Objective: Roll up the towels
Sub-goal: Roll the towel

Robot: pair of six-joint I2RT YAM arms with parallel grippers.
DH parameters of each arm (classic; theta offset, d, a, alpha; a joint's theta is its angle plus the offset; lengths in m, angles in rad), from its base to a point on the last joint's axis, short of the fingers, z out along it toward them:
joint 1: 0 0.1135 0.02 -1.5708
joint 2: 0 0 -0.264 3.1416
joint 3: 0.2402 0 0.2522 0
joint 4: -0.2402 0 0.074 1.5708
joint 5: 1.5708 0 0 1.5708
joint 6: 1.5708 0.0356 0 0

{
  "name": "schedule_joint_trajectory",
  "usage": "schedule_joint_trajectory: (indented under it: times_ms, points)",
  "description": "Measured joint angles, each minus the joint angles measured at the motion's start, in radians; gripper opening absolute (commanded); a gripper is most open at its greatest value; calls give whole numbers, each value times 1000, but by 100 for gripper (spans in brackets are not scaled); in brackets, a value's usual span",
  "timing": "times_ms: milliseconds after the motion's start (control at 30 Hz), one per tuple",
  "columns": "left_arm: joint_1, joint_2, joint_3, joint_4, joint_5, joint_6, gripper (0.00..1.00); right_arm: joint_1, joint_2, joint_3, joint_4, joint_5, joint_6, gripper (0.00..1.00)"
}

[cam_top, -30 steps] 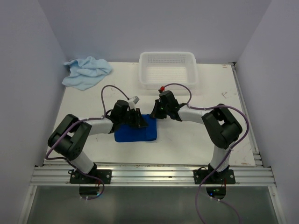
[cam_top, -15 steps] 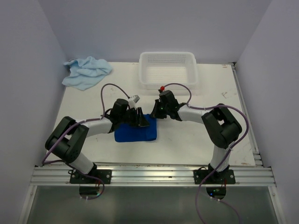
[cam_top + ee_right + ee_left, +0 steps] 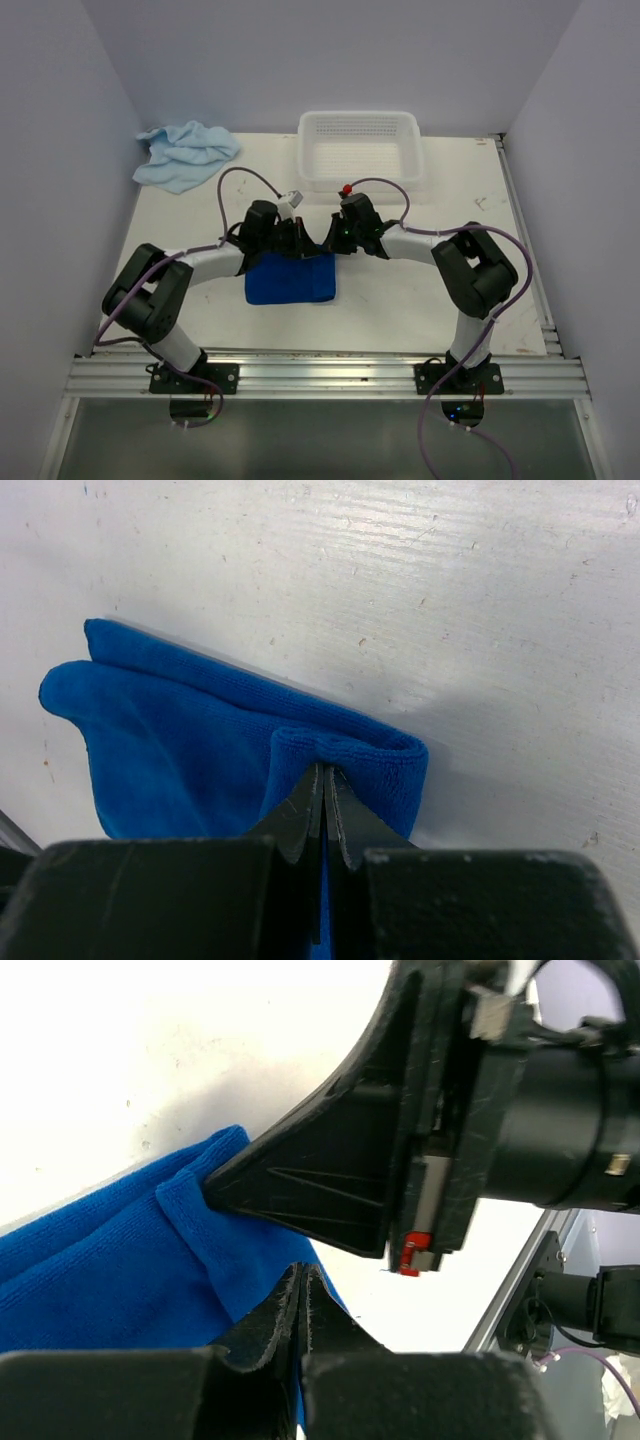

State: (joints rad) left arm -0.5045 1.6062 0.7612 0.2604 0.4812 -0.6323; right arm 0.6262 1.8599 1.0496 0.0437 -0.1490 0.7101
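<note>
The dark royal blue towel (image 3: pixel 290 282) lies folded on the white table between my two arms. At its far edge my left gripper (image 3: pixel 303 243) is shut, and in the left wrist view its jaws (image 3: pixel 303 1278) are empty above the blue cloth (image 3: pixel 110 1250). My right gripper (image 3: pixel 333 243) is shut on the towel's far right corner, where a small fold of the cloth (image 3: pixel 345 748) bulges above its closed tips (image 3: pixel 323 772). One right finger (image 3: pixel 330 1175) shows close by in the left wrist view, touching the towel's hem. The pale sky blue towel (image 3: pixel 185 152) lies crumpled at the far left.
A white perforated basket (image 3: pixel 360 125) stands at the back centre, just beyond both grippers. Grey walls close in the table on the left, right and back. A metal rail (image 3: pixel 320 375) runs along the near edge.
My left gripper opened, moved a little toward the towel's far edge and shut there. The right gripper kept its grip and stayed put.
</note>
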Motion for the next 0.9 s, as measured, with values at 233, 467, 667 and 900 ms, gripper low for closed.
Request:
schedule_joint_trajectory:
  times_ms: [233, 467, 667, 900]
  points:
    - [-25, 71, -25, 43, 10, -3, 0, 0, 0, 1, -2, 0, -4, 0]
    - [-53, 128, -56, 114, 10, -13, 0, 0, 0, 6, -16, 0, -4, 6]
    - [-53, 143, -83, 185, 11, -37, 0, -1, -42, 18, -87, 35, -11, 41]
    - [-54, 158, -102, 240, 16, -61, 0, -28, -269, -53, -177, 140, -31, 55]
